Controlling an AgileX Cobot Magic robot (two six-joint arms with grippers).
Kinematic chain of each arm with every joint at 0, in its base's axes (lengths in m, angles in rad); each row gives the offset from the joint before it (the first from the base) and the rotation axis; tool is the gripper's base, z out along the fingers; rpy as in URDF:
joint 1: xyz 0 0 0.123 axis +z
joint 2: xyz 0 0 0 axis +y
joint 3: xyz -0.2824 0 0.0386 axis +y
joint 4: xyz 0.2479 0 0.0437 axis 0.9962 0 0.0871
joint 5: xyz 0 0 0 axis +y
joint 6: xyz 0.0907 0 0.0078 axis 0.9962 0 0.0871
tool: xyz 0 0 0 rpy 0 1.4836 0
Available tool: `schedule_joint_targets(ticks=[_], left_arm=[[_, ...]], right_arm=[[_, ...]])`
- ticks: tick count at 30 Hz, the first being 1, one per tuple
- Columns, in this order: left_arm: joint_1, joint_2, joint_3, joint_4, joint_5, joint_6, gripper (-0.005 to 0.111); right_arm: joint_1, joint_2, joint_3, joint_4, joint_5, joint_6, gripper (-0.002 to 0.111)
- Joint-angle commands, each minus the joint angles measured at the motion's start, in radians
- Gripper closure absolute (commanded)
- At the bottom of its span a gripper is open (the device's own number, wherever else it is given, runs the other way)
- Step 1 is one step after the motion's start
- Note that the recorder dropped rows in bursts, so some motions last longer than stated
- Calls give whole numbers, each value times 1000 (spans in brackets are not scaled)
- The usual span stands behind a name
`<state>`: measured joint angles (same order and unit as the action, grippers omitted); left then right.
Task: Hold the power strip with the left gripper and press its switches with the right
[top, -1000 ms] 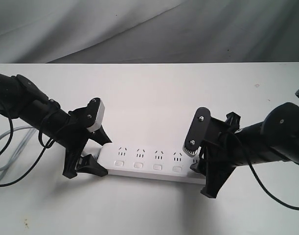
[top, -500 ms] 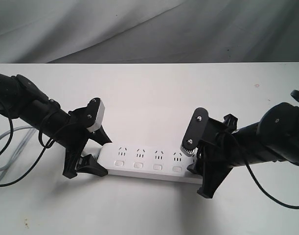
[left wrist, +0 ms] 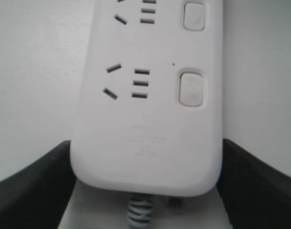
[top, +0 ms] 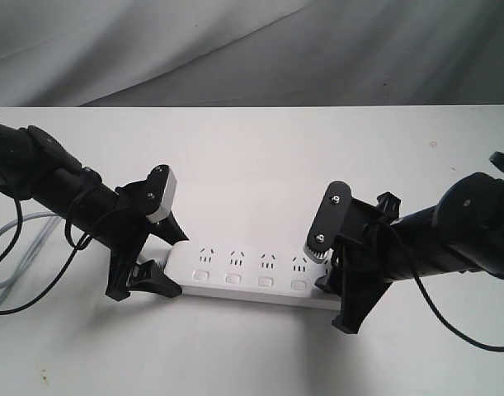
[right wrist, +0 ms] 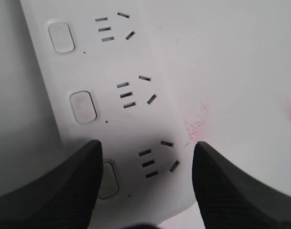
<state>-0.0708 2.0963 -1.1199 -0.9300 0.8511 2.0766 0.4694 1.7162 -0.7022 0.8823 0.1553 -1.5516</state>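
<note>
The power strip (left wrist: 150,124) is smooth white plastic with a faint sheen, and its cord (left wrist: 139,212) is grey and ribbed. The bench (top: 260,157) is matt white. The backdrop (top: 235,49) is creased grey cloth.

power strip (top: 252,274) end hidden, cord (left wrist: 139,213) cropped

White power strip (top: 252,279), dark slots (left wrist: 141,83) in small groups, faintly off-white buttons (left wrist: 191,88). Grey ribbed cord (left wrist: 139,212). Matte black left gripper (top: 173,262) — pale grey pad (top: 165,191) on one finger. Black right gripper (top: 332,289), shiny screws (top: 340,198), white ribbed pad (top: 315,250). White table (top: 260,157) with faint pink smudges (right wrist: 195,126) — creased grey cloth (top: 235,49) behind.
</note>
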Motion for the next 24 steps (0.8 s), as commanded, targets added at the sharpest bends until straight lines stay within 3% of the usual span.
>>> schedule_joint_targets(ticks=[1,24], left_arm=[[-3,0,-2,26,-10,2,39],[-3,0,-2,26,-10,1,39]], right_arm=[[-7,17,9,-25,3,-11,55],[-7,71,17,-27,23,-19,55]])
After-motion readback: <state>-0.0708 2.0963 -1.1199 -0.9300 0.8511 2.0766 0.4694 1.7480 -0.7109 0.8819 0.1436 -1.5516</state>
